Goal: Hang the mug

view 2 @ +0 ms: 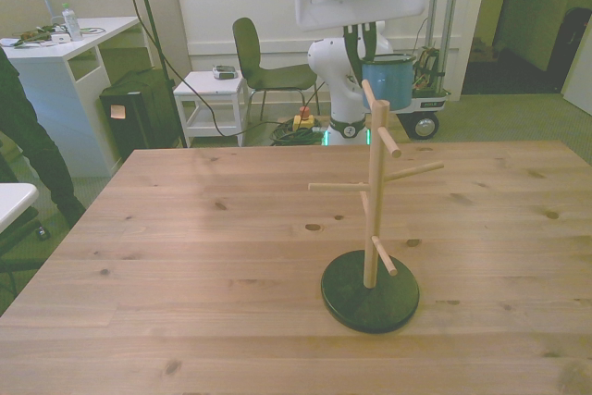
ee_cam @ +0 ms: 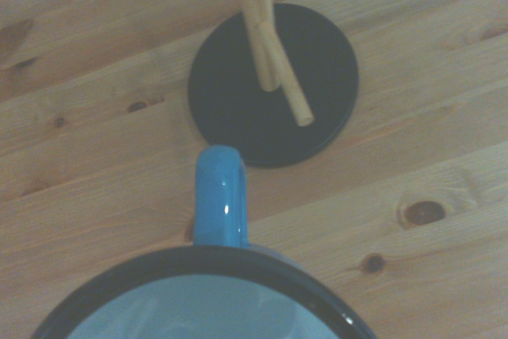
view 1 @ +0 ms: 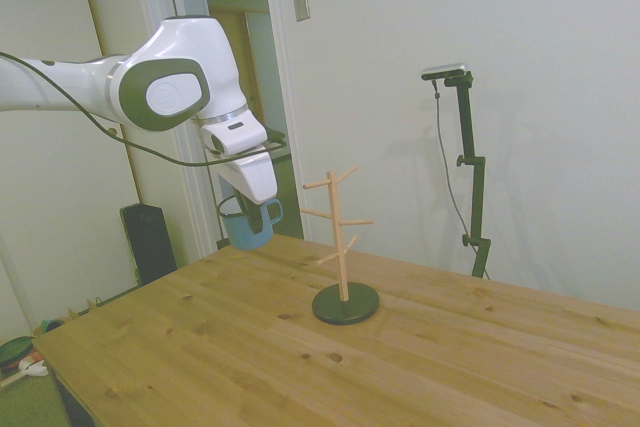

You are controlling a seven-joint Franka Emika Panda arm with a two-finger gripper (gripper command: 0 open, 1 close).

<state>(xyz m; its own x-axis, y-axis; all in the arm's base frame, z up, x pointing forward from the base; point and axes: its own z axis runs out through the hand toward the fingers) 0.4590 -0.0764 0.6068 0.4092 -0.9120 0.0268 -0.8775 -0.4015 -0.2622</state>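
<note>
The light-blue mug (view 1: 247, 226) hangs in the air above the table, upright, with my gripper (view 1: 257, 213) shut on its rim. In the front view the mug (view 2: 388, 81) shows behind the top of the wooden peg stand (view 2: 375, 193), under my gripper (view 2: 366, 44). The stand (view 1: 341, 237) rises on a dark round base (view 1: 346, 304) near the middle of the table, to the right of the mug in the side view and apart from it. In the wrist view the mug's handle (ee_cam: 220, 197) points toward the stand's base (ee_cam: 238, 109), with the dark rim (ee_cam: 198, 258) close up.
The wooden table (view 2: 185, 256) carries only the stand. A person (view 2: 20, 131) stands at the front view's left edge, beside a white desk (view 2: 69, 39). Beyond the table's far edge are a chair (view 2: 264, 67) and a small white stool (view 2: 211, 99).
</note>
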